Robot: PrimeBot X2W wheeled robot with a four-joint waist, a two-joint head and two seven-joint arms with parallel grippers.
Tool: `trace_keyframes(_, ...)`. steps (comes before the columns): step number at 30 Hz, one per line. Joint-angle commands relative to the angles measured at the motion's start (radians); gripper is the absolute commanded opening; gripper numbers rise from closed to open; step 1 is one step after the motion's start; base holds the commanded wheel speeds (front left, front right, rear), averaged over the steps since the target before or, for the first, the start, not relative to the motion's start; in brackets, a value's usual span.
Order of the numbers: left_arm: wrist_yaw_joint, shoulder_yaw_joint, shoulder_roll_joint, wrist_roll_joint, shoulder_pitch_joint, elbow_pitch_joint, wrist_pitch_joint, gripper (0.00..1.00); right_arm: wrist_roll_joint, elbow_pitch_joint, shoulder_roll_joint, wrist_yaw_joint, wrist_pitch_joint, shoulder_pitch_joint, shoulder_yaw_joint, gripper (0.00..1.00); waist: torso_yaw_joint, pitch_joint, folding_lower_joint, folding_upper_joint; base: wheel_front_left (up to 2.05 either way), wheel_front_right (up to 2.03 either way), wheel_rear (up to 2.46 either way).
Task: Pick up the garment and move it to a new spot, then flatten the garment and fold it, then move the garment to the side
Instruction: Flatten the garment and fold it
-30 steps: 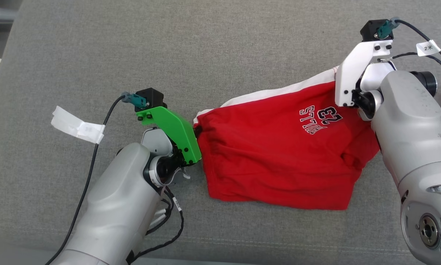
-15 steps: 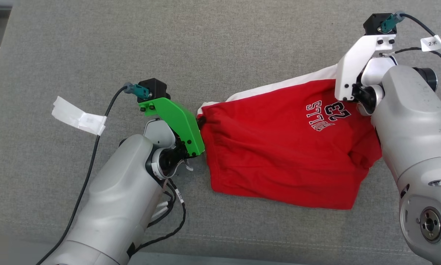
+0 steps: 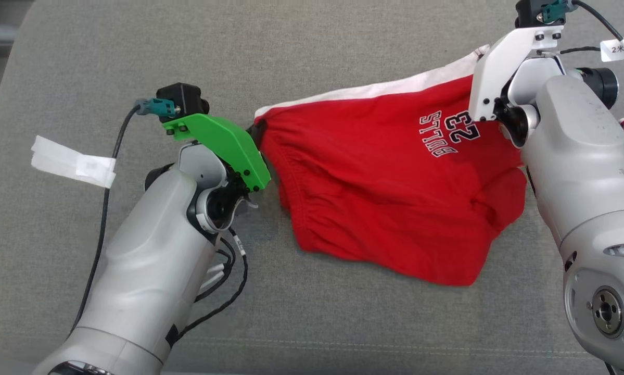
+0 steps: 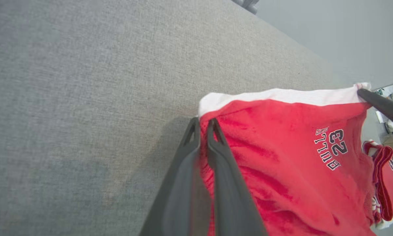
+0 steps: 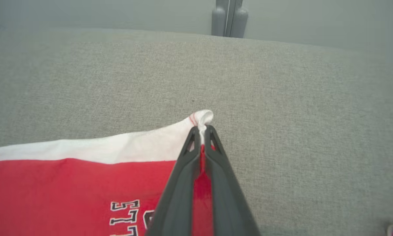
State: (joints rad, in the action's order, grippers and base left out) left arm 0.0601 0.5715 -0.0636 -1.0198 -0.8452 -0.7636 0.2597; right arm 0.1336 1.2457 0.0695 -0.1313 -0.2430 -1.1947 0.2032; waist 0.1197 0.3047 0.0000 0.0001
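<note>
Item: red knit garment [image 3: 384,182], white waistband [image 3: 364,92], "BULLS 23" print, hung by its two band corners w/ lower part sagging onto grey fabric-covered surface [image 3: 343,47], right of centre, well in from near edge. L gripper [image 4: 203,122] pinched tight on band's left corner, R gripper [image 5: 201,128] pinched tight on right corner, band taut btwn them. Reads as pick-up/move step; next prob. needs both arms lifting together, tension kept, so neither corner slips.

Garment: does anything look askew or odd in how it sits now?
Yes. The garment isn't flat: stretched by its white band between left gripper and right gripper, its lower right part is bunched into a fold and the bottom edge runs slanted. No damage visible.
</note>
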Motion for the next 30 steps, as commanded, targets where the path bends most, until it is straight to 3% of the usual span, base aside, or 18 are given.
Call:
trace_keyframes(1,-0.009,-0.01,-0.011,0.005,-0.019,0.005,-0.018,0.0,-0.011,0.001,-0.004,0.001,0.019,-0.012,-0.013,0.0,-0.027,-0.034,0.0,-0.0001,0.0,0.0,0.0)
trace_keyframes(17,0.004,-0.072,-0.034,0.054,-0.057,0.063,-0.282,0.0,-0.169,-0.009,0.02,0.001,0.22,-0.058,-0.202,0.0,-0.127,-0.196,0.0,-0.0001,0.0,0.0,0.0)
trace_keyframes(23,0.003,-0.077,-0.036,0.06,-0.072,0.064,-0.332,0.0,-0.233,-0.02,0.013,0.001,0.223,-0.067,-0.275,0.0,-0.147,-0.218,0.0,-0.0001,0.0,0.0,0.0)
trace_keyframes(30,0.016,-0.09,-0.043,0.057,-0.107,0.079,-0.336,0.0,-0.424,-0.088,-0.01,0.001,0.131,-0.096,-0.332,0.0,-0.163,-0.138,0.0,-0.0001,0.0,0.0,0.0)
